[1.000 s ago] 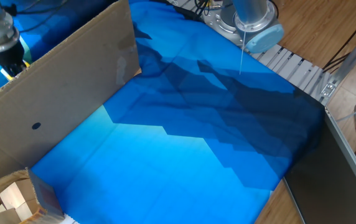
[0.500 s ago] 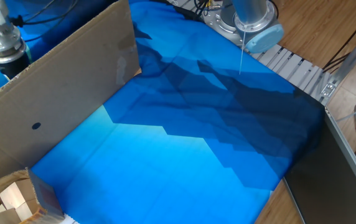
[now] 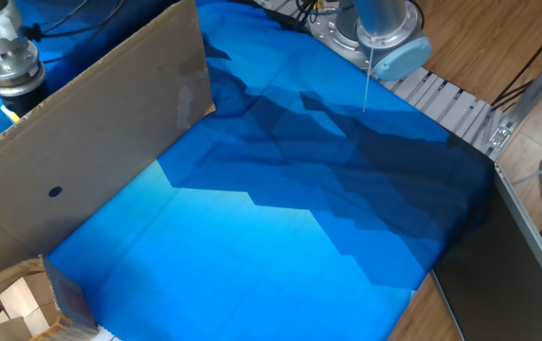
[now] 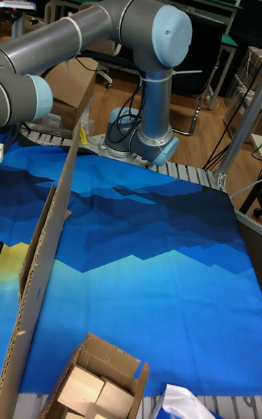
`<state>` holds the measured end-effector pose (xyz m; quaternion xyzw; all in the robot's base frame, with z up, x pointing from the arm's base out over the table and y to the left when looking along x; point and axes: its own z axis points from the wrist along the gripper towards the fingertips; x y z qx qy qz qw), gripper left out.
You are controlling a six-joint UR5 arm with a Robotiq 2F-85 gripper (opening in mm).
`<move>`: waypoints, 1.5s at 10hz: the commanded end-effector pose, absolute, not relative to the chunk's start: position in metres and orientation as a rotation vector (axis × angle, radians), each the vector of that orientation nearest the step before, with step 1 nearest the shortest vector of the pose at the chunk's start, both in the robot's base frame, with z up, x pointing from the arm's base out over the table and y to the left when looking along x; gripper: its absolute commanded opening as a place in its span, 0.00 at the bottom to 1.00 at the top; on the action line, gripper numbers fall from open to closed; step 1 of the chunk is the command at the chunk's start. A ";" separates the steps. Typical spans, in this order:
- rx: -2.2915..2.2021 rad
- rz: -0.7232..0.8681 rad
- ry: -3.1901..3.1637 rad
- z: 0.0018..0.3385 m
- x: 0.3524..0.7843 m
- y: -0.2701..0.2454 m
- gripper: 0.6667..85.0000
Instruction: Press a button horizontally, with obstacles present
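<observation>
The gripper (image 3: 10, 80) hangs behind the upright cardboard panel (image 3: 91, 142); a sliver of yellow button (image 3: 8, 112) peeks over the panel's edge beneath it; fingers hidden, can't tell their state

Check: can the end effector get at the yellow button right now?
Probably yes. The end effector sits behind the cardboard panel, on the same side as the yellow button, just above it, so the panel doesn't separate them.
</observation>
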<state>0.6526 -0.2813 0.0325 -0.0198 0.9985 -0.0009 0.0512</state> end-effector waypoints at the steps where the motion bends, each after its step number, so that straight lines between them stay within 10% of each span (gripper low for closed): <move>1: -0.031 -0.014 3.047 0.037 0.645 -0.286 0.00; 15: -0.080 -0.168 3.052 0.038 0.644 -0.313 0.00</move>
